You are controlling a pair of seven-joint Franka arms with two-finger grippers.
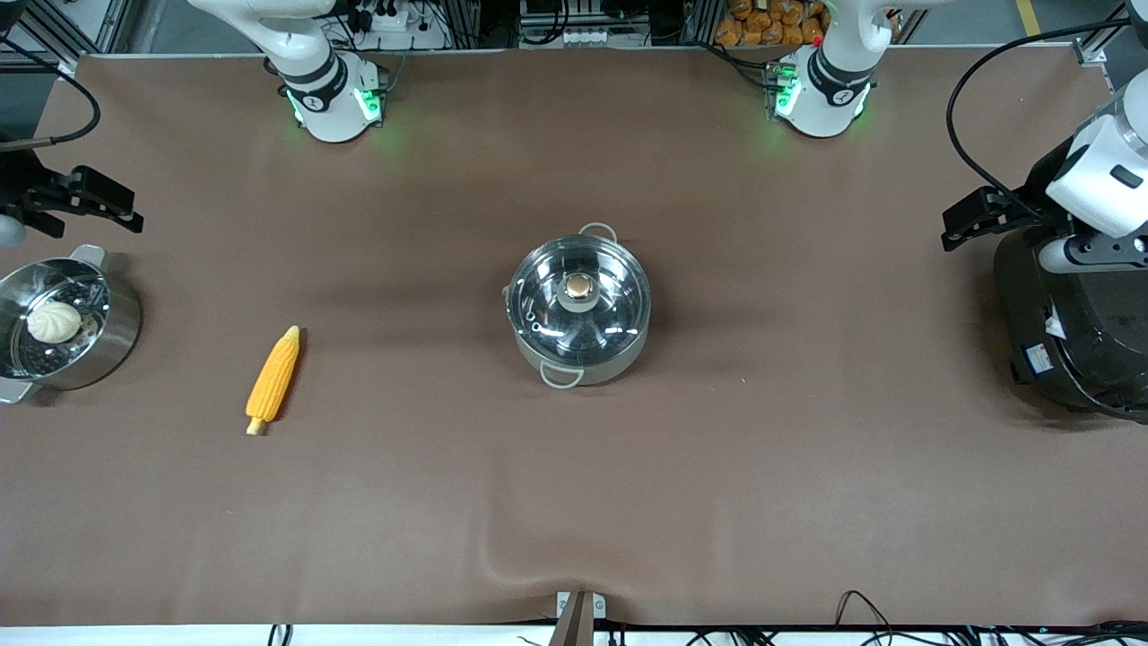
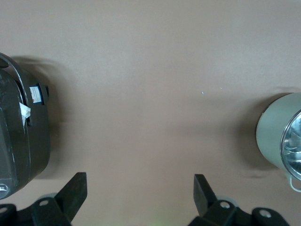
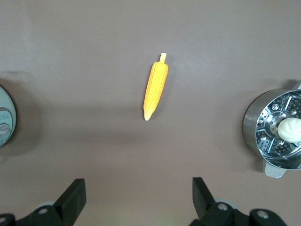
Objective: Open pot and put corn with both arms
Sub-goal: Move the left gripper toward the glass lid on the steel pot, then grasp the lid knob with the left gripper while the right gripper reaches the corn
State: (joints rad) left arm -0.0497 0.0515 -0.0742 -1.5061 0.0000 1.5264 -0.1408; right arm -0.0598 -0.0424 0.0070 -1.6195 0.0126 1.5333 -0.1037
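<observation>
Corn lies flat on the brown table, between the steamer pot with its white bun and the pot in the middle, a little nearer to the front camera than both. The pot has its glass lid closed, with the tan knob in the centre, so nothing of the task is done yet.

My right gripper hangs over the table's edge at the right arm's end, above the steamer pot, with the fingers spread wide and holding nothing. My left gripper hangs at the left arm's end, just beside the black rice cooker, also released and empty — its fingers stand well apart.

What can go wrong, I think, is this. The knob is small and round, and the lid is smooth glass; if my left gripper closes off centre, the lid may tilt, slip and fall back onto the pot or the table. The corn is tapered — a grip close to the pale tip could squeeze it out, so the thick middle seems safer. Also the two arms must meet over the same pot: if the lid is not carried aside enough, my right arm with the corn may strike it or the left arm.
</observation>
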